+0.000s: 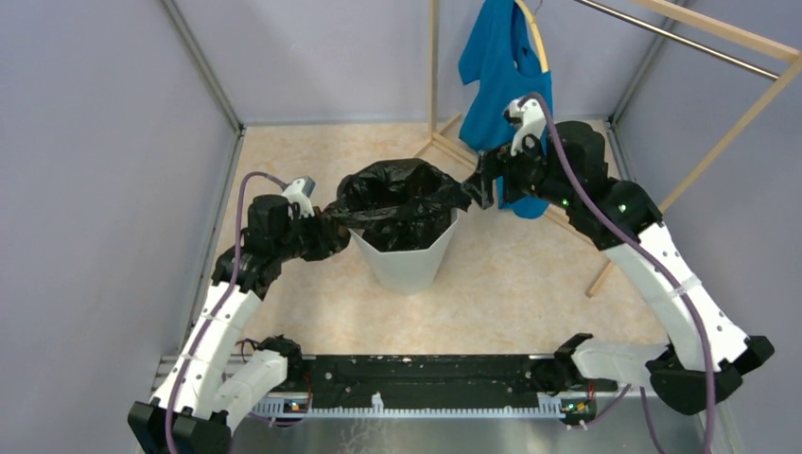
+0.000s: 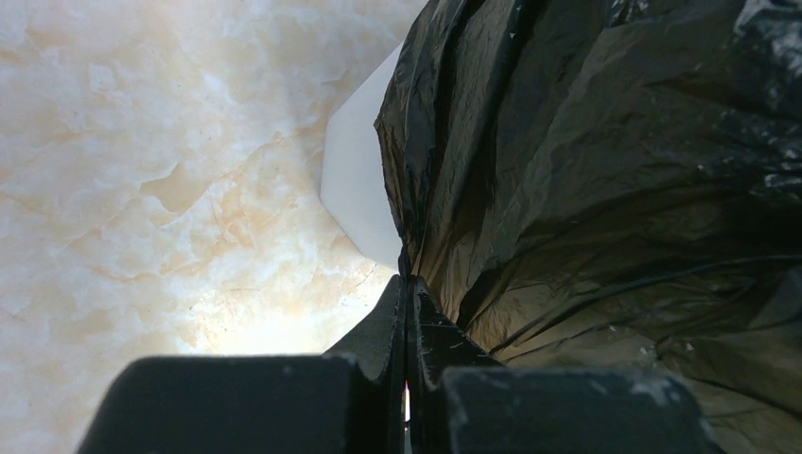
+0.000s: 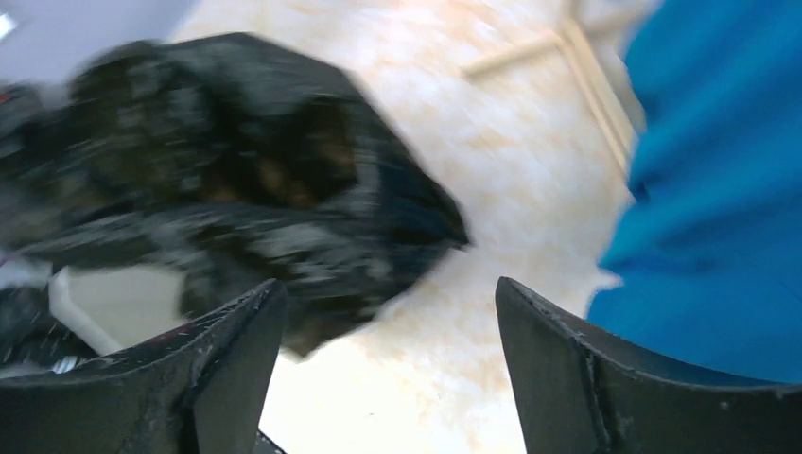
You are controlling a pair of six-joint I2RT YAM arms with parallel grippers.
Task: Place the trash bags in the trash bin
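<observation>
Pale grey walls close in a beige marbled worktop point(image 1: 530, 284), and at the back a blue T-shirt point(image 1: 496, 66) hangs on a wooden rack point(image 1: 433, 76). The white trash bin point(image 1: 409, 267) stands upright near the middle. The black trash bag point(image 1: 402, 197) sits crumpled in the mouth of the bin; much of it bulges above the rim, and a flap sticks out to the right.

The left gripper point(image 2: 407, 307) is pressed together and pinches a fold of the bag at the left rim. The right gripper point(image 3: 388, 312) is spread wide and holds nothing; it hangs just beside the right flap, and its own view is blurred.

I judge the step is to push the loose plastic down inside. To do it well, the left gripper should let go only above the opening. The right gripper should press the flap inward and down, gently, because the light bin may tip or slide.
</observation>
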